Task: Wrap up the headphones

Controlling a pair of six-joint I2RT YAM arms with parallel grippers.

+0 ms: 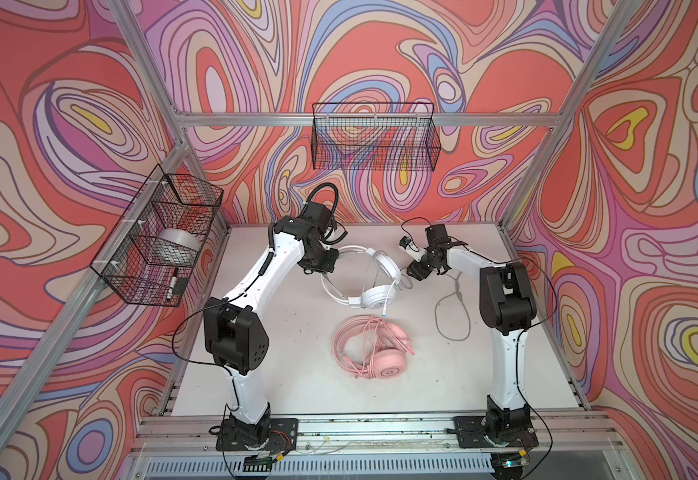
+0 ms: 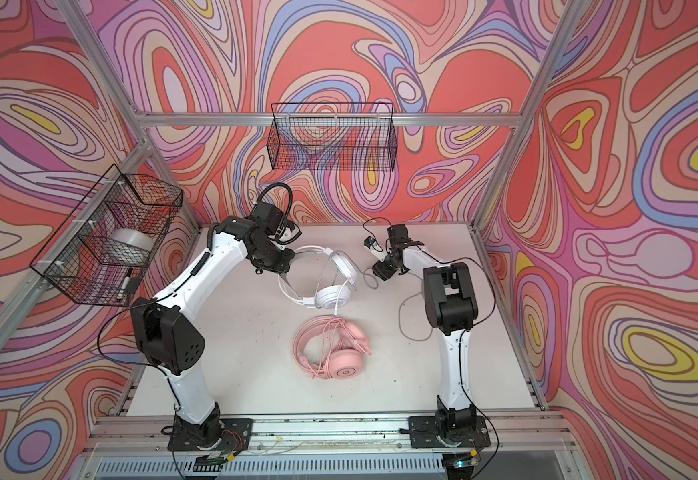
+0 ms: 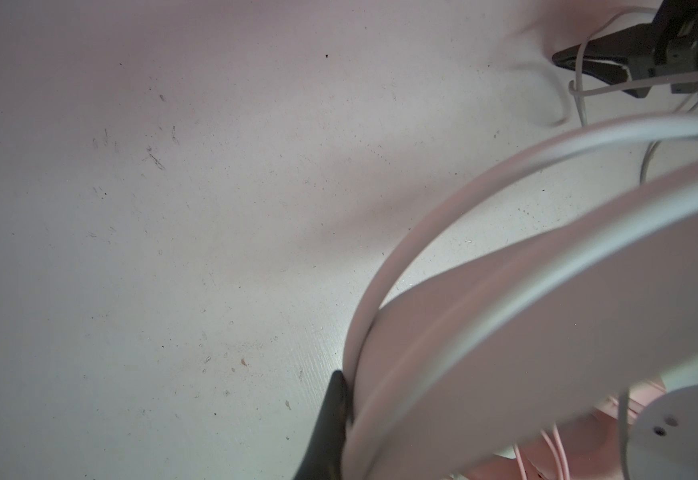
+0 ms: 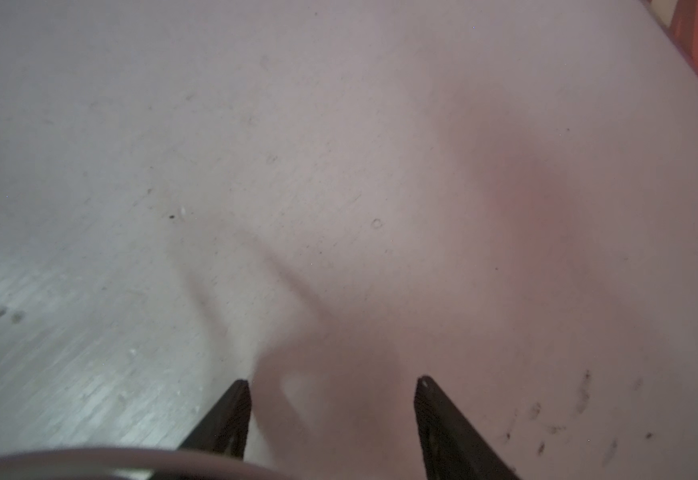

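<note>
Swirled red, pink and lilac walls surround the matte, scuffed white desk (image 1: 281, 365). The left arm bends forward at its elbow, its left gripper (image 1: 330, 262) clamped on the smooth curved headband of the white plastic over-ear headset (image 1: 374, 291), near the desk's middle. The right arm reaches inward; the right gripper (image 4: 332, 386) hangs with jaws apart over bare desk, near a thin grey-white cable (image 1: 458, 292) lying looped. The pale pink round-cupped headset (image 1: 384, 365) rests flat nearer the front.

White headset (image 1: 374, 297) smooth glossy plastic; pink headset (image 1: 389, 368) matt, probably plastic; table (image 1: 297, 365) matt, scuffed.
</note>
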